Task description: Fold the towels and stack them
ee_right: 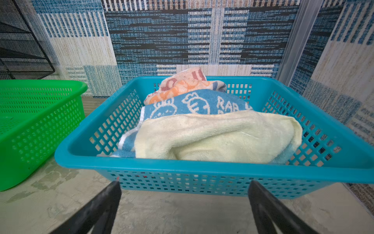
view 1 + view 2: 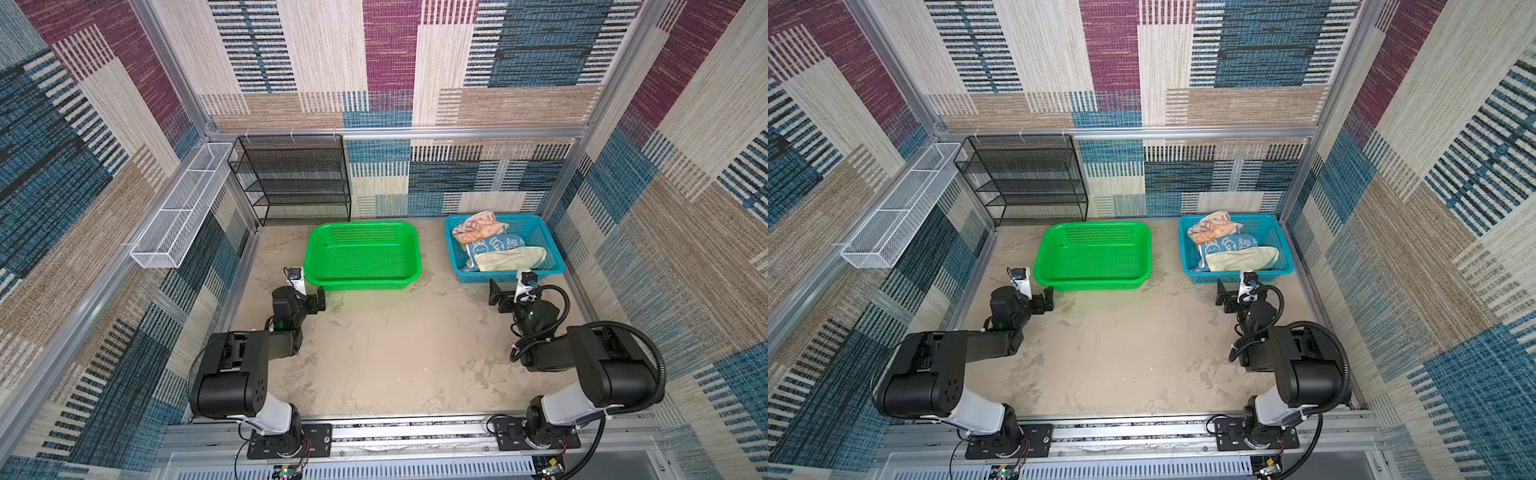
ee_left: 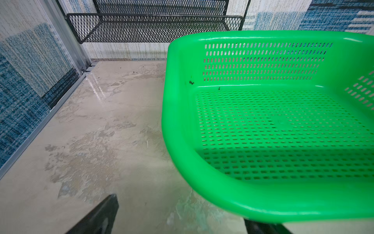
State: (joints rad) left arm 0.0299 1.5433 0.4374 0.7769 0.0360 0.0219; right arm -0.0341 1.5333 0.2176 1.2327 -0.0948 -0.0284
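Blue basket (image 1: 202, 164) far right, heaped with crumpled towels (image 1: 218, 137), green basket (image 3: 263, 204) left of it, we see left gripper (image 3: 180, 207), right gripper (image 1: 184, 183) spread, empty.

The surface (image 2: 395, 353) is pale beige, mottled with greyish stains and scuffs, and glossy in patches. Three things stand directly on it, all toward its far edge. A black mesh rack (image 2: 299, 183) is in the far left corner against the back wall. A green basket (image 2: 361, 286) is near the rack, toward the middle. A blue basket (image 2: 482, 277) is at the far right. Bare surface shows between the two baskets.
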